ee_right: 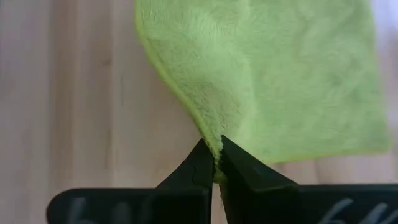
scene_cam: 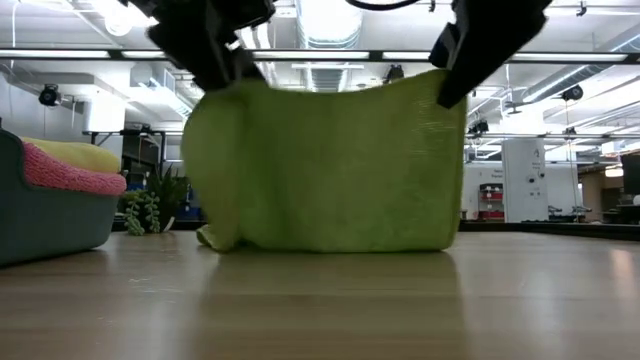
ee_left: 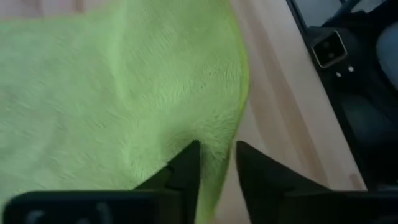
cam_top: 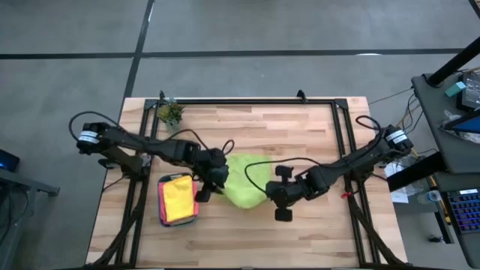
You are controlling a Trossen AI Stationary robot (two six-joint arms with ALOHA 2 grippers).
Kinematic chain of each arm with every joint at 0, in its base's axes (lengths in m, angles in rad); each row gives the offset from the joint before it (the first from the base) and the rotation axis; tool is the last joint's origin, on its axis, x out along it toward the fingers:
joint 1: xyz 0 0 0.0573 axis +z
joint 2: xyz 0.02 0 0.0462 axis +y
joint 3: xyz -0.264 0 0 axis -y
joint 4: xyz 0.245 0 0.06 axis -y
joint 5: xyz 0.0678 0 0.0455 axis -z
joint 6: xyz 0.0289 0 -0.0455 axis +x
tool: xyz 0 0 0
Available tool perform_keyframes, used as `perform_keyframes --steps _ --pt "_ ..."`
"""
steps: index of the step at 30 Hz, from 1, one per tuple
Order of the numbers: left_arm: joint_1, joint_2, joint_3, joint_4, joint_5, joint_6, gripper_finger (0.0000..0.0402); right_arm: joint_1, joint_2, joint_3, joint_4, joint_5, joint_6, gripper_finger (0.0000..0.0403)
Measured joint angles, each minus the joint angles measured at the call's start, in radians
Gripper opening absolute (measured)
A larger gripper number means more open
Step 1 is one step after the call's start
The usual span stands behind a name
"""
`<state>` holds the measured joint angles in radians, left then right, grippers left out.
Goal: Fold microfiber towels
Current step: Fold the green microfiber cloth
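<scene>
Lime-green towel [scene_cam: 330,170] hung above the table [cam_top: 300,127] beside the tray [cam_top: 161,201] — right gripper [ee_right: 216,163] pinched one corner, left gripper [ee_left: 217,158] stood parted. That loosened corner could drop — spoiling the fold.

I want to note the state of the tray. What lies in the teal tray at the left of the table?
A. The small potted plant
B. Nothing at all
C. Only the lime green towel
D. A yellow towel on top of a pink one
D: in the high view a yellow towel lies in the teal tray with a pink towel showing under it, as the low view confirms.
</scene>
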<state>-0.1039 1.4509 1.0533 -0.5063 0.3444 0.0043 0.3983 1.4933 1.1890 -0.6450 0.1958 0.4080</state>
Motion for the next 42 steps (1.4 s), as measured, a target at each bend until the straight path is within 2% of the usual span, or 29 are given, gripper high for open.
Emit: perform_keyframes --steps 6,10,12,18,22,24,27,34,38,42 --pt "-0.037 0.0 -0.038 -0.005 0.005 -0.023 0.018 0.016 0.0 -0.033 0.027 -0.08 0.072 0.0015" --pt "-0.032 -0.011 -0.038 -0.019 -0.005 0.057 0.0223 0.014 0.0 -0.036 0.02 -0.117 0.101 0.0044" --pt "-0.026 -0.014 -0.038 -0.023 -0.029 0.1 0.023 0.014 -0.003 -0.034 0.012 -0.118 0.109 0.0062" --pt "0.013 -0.002 -0.049 -0.026 -0.193 0.134 0.0233 0.014 -0.026 -0.018 -0.057 -0.111 0.108 0.0116" --pt "0.041 0.021 -0.05 -0.025 -0.229 0.143 0.0233 0.014 -0.039 -0.035 -0.06 0.042 0.082 0.0134" --pt "0.054 0.041 -0.05 -0.02 -0.232 0.162 0.0233 0.004 -0.035 -0.057 -0.052 0.106 0.061 0.013" --pt "0.068 0.066 -0.051 -0.014 -0.233 0.168 0.0233 -0.032 -0.023 -0.117 0.03 0.142 0.046 0.0106" --pt "0.081 0.103 -0.051 0.001 -0.248 0.21 0.0233 -0.185 0.02 -0.304 0.456 0.145 -0.031 0.0018" --pt "0.083 0.103 -0.051 -0.002 -0.249 0.213 0.0233 -0.271 0.052 -0.377 0.638 0.142 -0.078 0.001" --pt "0.085 0.103 -0.052 -0.005 -0.251 0.221 0.0233 -0.343 0.092 -0.398 0.673 0.138 -0.078 0.0009"
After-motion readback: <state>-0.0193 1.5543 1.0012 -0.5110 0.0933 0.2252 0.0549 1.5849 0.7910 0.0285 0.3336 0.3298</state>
